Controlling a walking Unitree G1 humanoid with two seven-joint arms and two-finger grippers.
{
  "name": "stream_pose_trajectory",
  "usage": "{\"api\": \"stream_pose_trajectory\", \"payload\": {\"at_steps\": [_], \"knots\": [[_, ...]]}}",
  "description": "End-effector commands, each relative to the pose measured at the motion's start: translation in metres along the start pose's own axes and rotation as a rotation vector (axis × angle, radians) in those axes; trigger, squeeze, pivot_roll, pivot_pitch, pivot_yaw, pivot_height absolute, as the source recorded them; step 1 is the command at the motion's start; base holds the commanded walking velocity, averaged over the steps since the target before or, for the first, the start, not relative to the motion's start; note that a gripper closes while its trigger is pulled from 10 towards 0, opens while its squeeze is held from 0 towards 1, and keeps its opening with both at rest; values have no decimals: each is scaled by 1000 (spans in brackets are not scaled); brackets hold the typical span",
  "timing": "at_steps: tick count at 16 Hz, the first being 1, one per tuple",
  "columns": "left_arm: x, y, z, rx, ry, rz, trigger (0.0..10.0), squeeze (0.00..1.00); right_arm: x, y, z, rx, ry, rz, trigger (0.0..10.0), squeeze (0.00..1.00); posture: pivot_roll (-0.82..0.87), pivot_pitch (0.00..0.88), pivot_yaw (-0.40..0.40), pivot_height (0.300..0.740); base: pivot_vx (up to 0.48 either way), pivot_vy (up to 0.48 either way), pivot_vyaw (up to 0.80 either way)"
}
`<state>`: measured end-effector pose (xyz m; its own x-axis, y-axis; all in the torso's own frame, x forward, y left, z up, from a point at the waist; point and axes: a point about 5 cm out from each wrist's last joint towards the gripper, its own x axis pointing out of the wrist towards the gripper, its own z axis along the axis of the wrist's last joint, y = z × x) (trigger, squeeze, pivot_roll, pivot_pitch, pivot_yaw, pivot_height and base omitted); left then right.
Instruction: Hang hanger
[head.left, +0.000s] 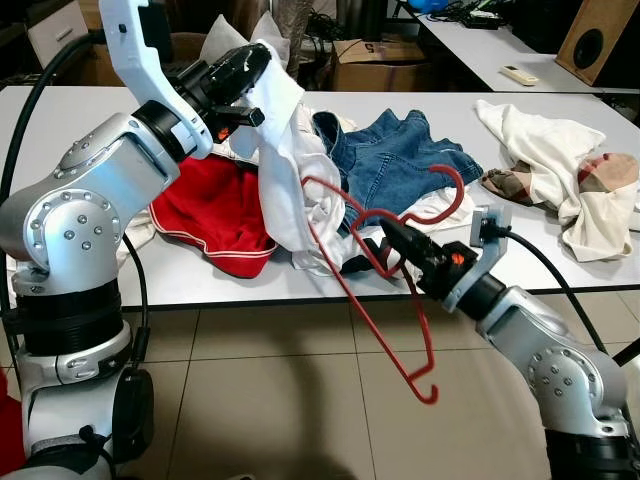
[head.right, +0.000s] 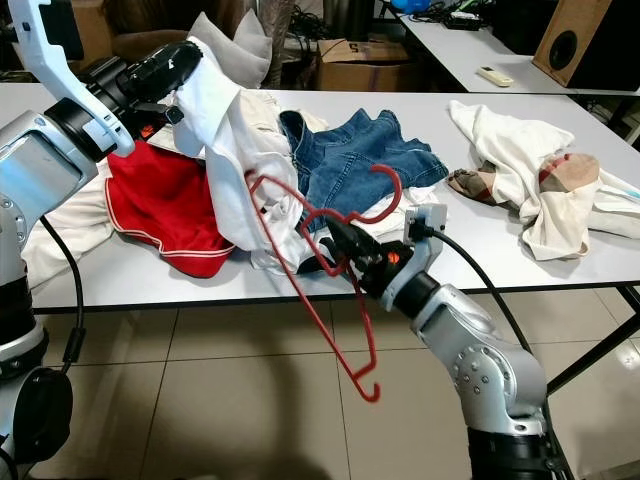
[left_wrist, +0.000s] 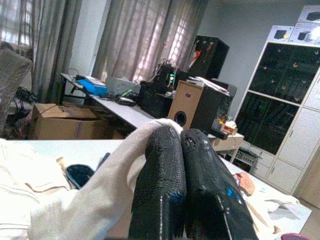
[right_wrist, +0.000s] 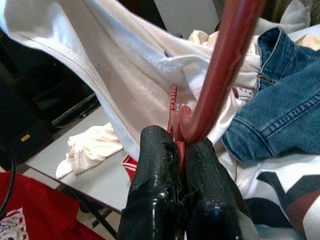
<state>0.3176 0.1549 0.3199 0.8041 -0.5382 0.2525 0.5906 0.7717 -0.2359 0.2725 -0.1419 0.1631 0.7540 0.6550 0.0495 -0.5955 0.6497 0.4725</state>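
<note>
Item: red hanger (head.left: 372, 262), thin plastic. It hung in the air in front of the white table (head.left: 560, 110), its hook up above the table edge, one arm reaching toward the cloth and the other slanting down toward the tiled floor. My right gripper (head.left: 392, 240) had its two black fingers (right_wrist: 170, 165) pinched shut on the hanger at the neck, where the hook meets the shoulders.

Handling, as I judged it: light and stiff, though slender enough to flex, and smooth, so it could swivel in a two-finger pinch. The long lower arm acted as a lever; the neck looked the best hold, being closest to the balance point.

Item: white shirt (head.left: 285, 150), soft and limp. My left gripper (head.left: 255, 70) was raised over the table's near left side, fingers (left_wrist: 165, 175) closed together on a fold of the fabric. The rest draped down to the pile. It would sag and fold and offer no firm opening, so I judged the upper hanger arm, which lay against the hanging cloth, would need to be guided in carefully.

Also on the table: red garment (head.left: 205, 205), blue jeans (head.left: 400, 150), and a cream garment (head.left: 560, 165) well apart at the right.
</note>
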Motion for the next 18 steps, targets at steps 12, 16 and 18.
{"api": "stream_pose_trajectory", "payload": {"at_steps": [12,16,18], "knots": [[-20,-8,5,117,76,-82,0,0,3,-28,7,83,-62,-244,10000,0,-65,0,-36,740,0,0,0],[-27,-2,-5,100,117,-61,0,0,8,-33,21,185,-199,-315,10000,0,-73,0,-29,740,0,0,0],[-29,-4,-19,59,152,-72,0,0,18,-34,30,287,-278,-316,10000,0,-76,0,-27,740,0,0,0]]}}
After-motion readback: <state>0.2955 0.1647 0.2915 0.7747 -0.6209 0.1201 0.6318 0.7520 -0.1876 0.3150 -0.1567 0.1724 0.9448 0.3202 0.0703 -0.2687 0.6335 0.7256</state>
